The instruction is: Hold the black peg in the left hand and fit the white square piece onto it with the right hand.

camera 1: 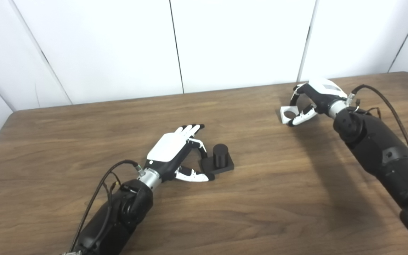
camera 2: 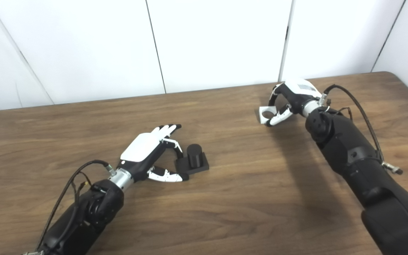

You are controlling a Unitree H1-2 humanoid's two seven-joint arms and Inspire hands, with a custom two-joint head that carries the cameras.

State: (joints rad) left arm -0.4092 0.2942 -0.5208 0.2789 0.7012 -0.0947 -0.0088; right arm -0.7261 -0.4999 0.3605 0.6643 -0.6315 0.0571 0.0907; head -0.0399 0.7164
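Note:
The black peg [camera 1: 220, 156] is a short cylinder standing upright on a flat square black base, resting on the wooden table [camera 1: 260, 198] near the middle. My left hand [camera 1: 174, 148] lies just left of it, open, most fingers stretched out. Its thumb and one curled finger reach the base's left edge; whether they press on it is unclear. At the far right, my right hand [camera 1: 312, 99] is shut on the white square piece [camera 1: 288, 115], which has a round hole. The piece sits between thumb and fingers, just above the table surface.
White wall panels [camera 1: 239, 42] stand right behind the table's far edge. The table's left edge and rounded far-right corner are in view. Loose black cables [camera 1: 391, 109] loop off both forearms.

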